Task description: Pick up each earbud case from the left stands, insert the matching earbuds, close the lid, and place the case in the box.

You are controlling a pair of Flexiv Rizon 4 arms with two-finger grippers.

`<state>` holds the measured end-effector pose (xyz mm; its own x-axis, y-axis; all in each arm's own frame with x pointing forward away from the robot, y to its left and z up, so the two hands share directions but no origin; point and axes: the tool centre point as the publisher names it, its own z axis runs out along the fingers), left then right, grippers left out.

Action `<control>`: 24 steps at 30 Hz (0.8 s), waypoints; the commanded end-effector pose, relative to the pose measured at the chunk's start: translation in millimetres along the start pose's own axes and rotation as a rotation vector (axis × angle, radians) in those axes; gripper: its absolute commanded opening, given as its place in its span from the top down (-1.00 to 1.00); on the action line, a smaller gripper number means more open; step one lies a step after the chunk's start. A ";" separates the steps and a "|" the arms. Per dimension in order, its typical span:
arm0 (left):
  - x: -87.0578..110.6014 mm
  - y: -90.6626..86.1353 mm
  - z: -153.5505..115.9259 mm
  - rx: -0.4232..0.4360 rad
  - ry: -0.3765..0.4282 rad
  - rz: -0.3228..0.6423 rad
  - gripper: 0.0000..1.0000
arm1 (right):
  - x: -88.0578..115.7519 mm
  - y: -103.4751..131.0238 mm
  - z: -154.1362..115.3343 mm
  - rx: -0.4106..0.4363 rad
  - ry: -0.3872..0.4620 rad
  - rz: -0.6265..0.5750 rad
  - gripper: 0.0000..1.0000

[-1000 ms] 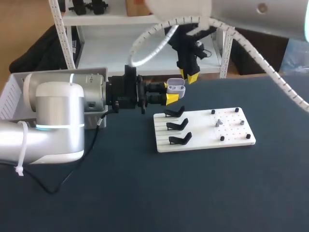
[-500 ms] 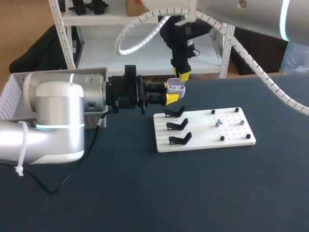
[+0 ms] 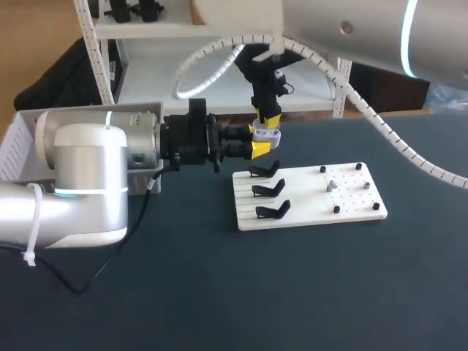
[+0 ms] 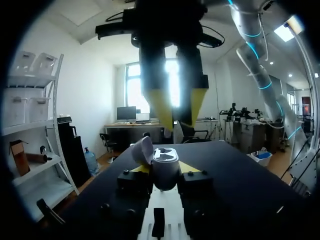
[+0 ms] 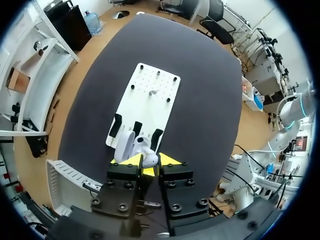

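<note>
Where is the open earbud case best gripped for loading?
Grip the earbud case by its rounded lower body, from two sides, as the left gripper does. Its lid stands open and the sockets face up, so this leaves the top free for the right gripper above.

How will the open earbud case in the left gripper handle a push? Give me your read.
The earbud case looks smooth, rounded and hard, so it could slip or twist in the left gripper, which pinches only its sides. Its lid stands open on a hinge and would probably swing shut under a light push. Being small, it is likely light.
</note>
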<state>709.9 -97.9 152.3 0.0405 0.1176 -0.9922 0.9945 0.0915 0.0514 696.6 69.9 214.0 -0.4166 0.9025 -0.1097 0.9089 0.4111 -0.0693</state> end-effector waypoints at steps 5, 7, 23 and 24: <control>0.3 -0.1 0.0 -0.002 -0.002 0.001 1.00 | -3.2 -6.2 8.5 -0.019 0.016 -0.016 1.00; 0.3 -0.1 0.0 -0.002 -0.002 0.001 1.00 | -3.0 -5.9 9.4 -0.020 0.016 -0.022 1.00; 0.3 -0.1 0.0 -0.002 -0.002 0.001 1.00 | -5.7 -1.3 15.9 -0.011 0.025 -0.035 1.00; 0.3 -0.1 0.0 -0.002 -0.002 0.001 1.00 | -5.8 -1.1 15.8 -0.011 0.025 -0.035 1.00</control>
<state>709.9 -97.9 152.2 0.0404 0.1177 -0.9922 0.9945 0.0915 0.0514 698.3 63.4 199.7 -0.4482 0.8900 -0.0840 0.8937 0.4439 -0.0651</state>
